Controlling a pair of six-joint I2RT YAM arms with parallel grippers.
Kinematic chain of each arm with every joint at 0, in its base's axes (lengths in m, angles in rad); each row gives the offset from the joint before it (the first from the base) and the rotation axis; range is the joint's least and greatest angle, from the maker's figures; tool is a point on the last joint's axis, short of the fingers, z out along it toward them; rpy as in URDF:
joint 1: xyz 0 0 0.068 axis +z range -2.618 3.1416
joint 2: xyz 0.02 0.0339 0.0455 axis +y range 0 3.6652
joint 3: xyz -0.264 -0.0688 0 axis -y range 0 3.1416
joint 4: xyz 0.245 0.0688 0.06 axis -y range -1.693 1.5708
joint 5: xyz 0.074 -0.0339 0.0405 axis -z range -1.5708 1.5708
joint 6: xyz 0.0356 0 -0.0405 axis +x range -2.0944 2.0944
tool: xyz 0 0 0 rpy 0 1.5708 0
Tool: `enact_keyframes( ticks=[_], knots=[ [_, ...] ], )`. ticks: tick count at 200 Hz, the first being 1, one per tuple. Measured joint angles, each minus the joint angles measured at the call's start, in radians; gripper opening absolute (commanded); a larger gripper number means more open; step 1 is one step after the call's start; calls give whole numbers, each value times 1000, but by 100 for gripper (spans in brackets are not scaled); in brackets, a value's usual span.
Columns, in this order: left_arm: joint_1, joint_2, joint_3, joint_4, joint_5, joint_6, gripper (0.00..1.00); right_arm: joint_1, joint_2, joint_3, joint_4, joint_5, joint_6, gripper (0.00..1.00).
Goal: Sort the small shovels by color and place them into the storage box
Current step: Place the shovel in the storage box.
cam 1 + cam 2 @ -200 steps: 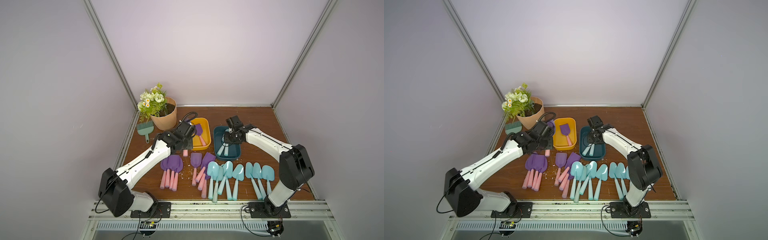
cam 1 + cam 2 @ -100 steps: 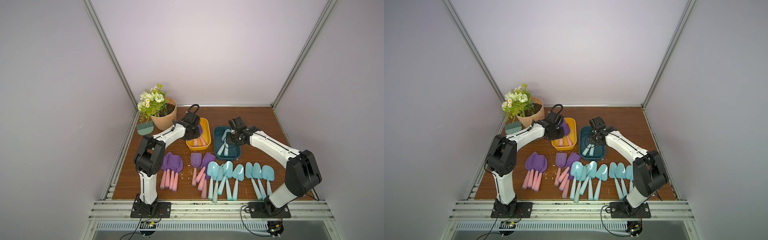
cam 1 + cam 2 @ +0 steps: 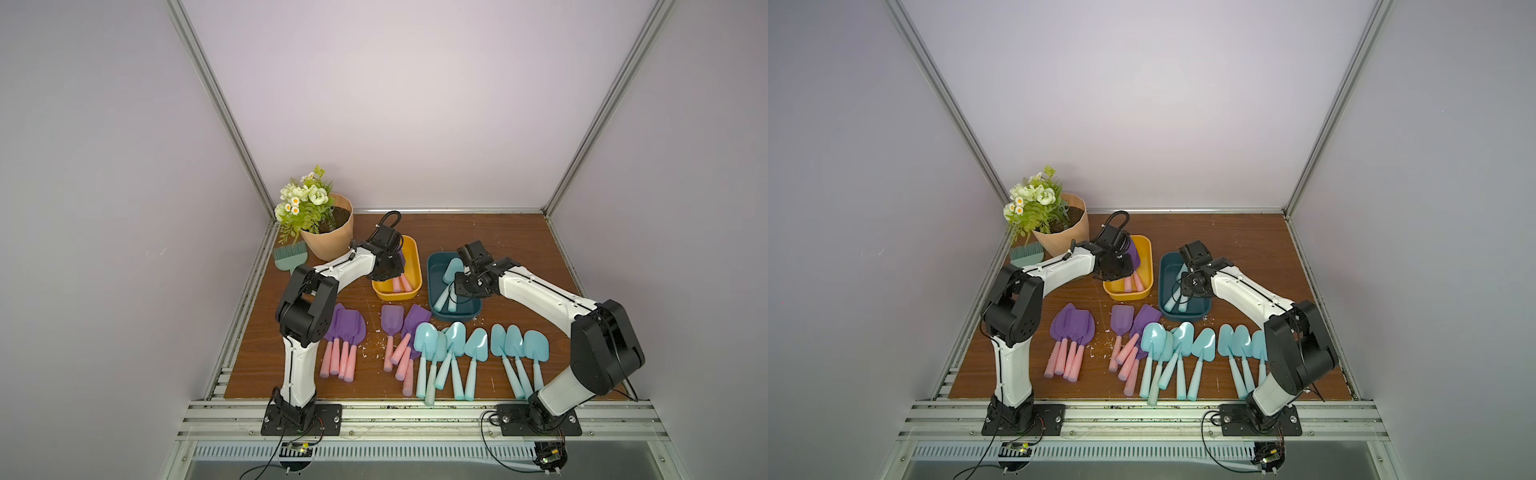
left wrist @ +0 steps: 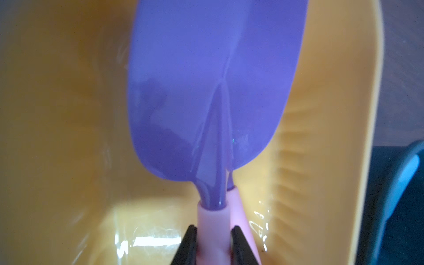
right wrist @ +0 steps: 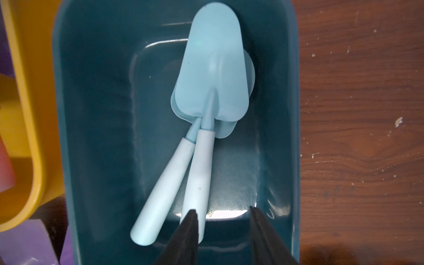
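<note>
Top views: wooden table [image 3: 498,249] bears yellow box [image 3: 395,296], teal box [image 3: 457,316], and loose rows of purple shovels [image 3: 390,322] and light blue shovels [image 3: 477,343] in front. Left wrist view: left gripper [image 4: 213,243] pinches the held shovel [image 4: 206,91] by its pink handle [image 4: 213,220] inside the yellow box. Right wrist view: right gripper [image 5: 223,229] stands spread, gripping nothing, above two stored shovels [image 5: 206,68] in the teal box.

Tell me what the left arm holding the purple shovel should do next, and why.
Probably open the left tool and let the purple shovel go. The tool is shut on its pink handle, and the blade already sits inside the yellow box, with another purple shovel.
</note>
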Motion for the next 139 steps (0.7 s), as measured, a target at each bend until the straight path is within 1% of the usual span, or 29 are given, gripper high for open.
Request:
enact_keyframes(
  ticks=[17, 32, 63, 72, 102, 139],
  knots=[
    [0, 16, 0, 0, -1, -5, 19, 0, 0, -16, 6, -1, 3, 42],
    [0, 30, 0, -2, -3, -7, 29, 0, 0, -28, 7, -6, 3, 42],
    [0, 36, 2, -3, -8, -11, 36, 0, -6, -47, 8, -8, 4, 42],
    [0, 36, 5, -3, -11, -10, 41, 0, -18, -56, 8, -8, 4, 42],
    [-2, 19, 5, 6, -27, -10, 52, 0, -89, -95, 3, -7, 5, 42],
    [-27, -82, -33, 43, -95, 8, 56, 3, -232, -183, -15, -26, 14, 42]
  ],
)
